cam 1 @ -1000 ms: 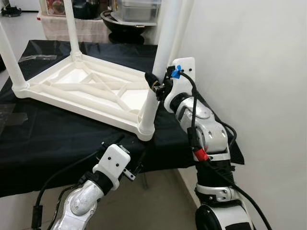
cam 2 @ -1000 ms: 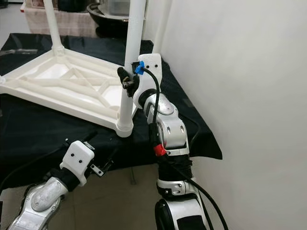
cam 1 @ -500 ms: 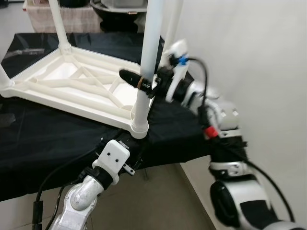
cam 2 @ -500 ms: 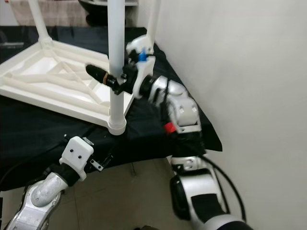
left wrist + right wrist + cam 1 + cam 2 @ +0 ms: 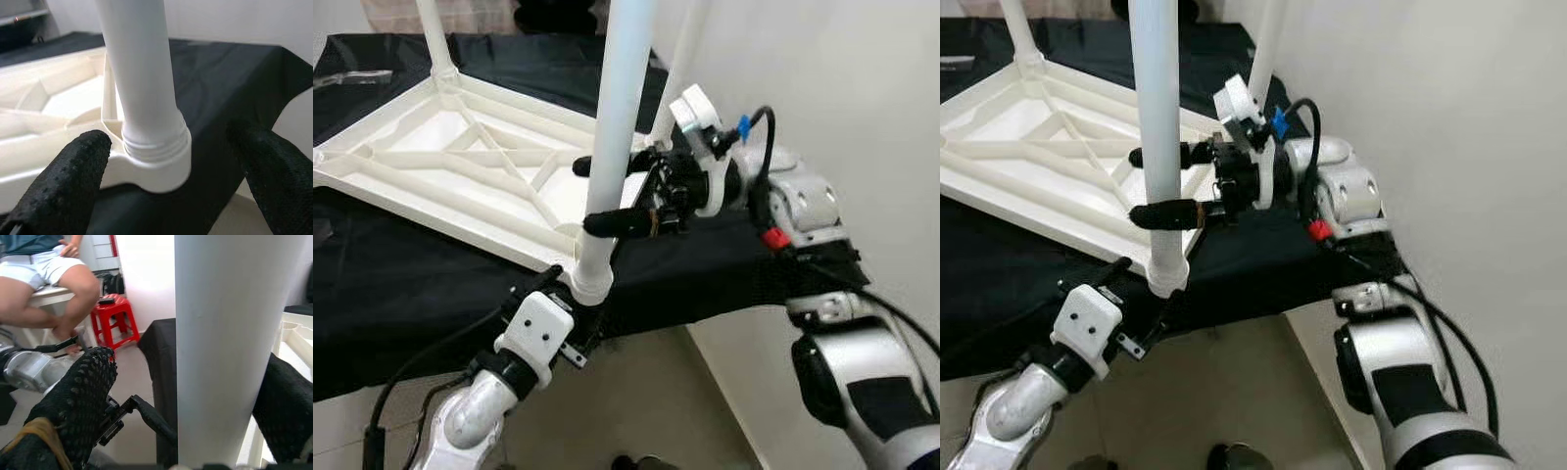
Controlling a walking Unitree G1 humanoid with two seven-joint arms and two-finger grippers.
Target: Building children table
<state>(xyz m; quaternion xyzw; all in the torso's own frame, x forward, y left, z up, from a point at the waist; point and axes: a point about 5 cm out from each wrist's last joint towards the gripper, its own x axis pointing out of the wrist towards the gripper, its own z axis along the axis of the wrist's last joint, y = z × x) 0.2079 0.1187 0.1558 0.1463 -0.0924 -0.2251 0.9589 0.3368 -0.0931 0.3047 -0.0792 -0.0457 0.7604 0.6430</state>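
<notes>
The white children's table lies upside down on a black cloth. Its near leg stands upright in the corner socket. My right gripper is open and straddles this leg part-way up, one black finger on each side. In the right wrist view the leg stands between the fingers, with a gap on one side. My left gripper hangs open just below the table corner. Its fingers are spread wide on either side of the socket without touching it.
Two more legs stand at the far corners. A white wall rises close on the right. The black cloth's edge drops off just past the corner. A person sits on a white seat beside a red stool.
The camera has shifted down and closer. My right gripper has swung from beside the leg to straddling it, fingers pointing left. The left gripper stays under the corner.
</notes>
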